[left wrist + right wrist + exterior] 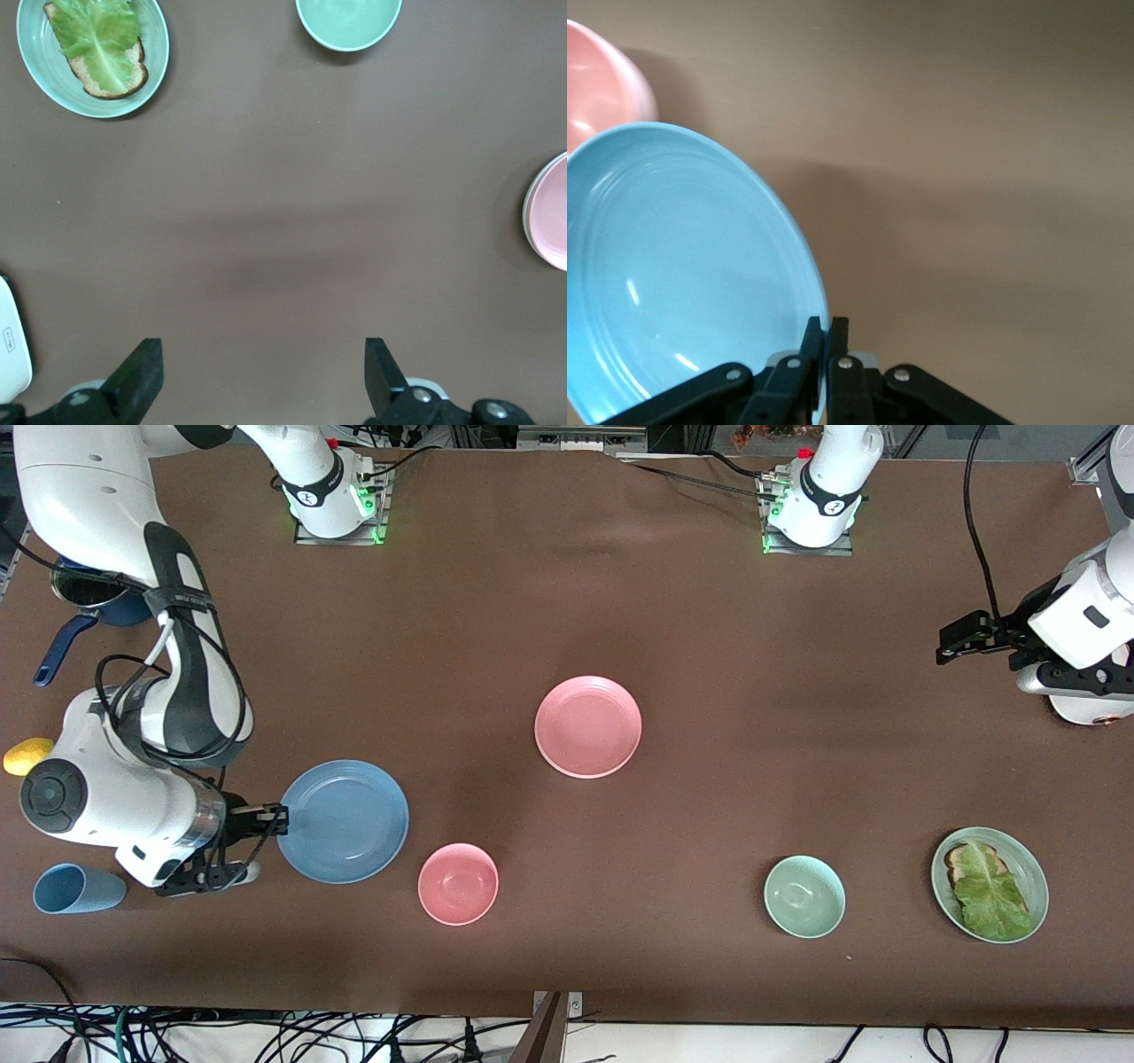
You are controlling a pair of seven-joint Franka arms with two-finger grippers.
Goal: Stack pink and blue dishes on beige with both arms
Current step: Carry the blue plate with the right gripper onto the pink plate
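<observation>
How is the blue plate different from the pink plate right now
The blue plate has the right gripper shut on its rim; the pink plate lies untouched. The blue plate sits toward the right arm's end, nearer the front camera; the pink plate sits mid-table, farther away. Both are flat, round and ringed, similar in width.

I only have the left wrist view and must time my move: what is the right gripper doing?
Observer: The right gripper is shut on the rim of the blue plate.
Operator: Where is that plate from the pink plate at my edge?
Observer: Nearer the front camera than the pink plate, toward the right arm's end, beside the pink bowl.
Operator: Any beige plate?
Observer: Its pale rim shows under the pink plate; the left gripper hangs open over bare table at the left arm's end.
</observation>
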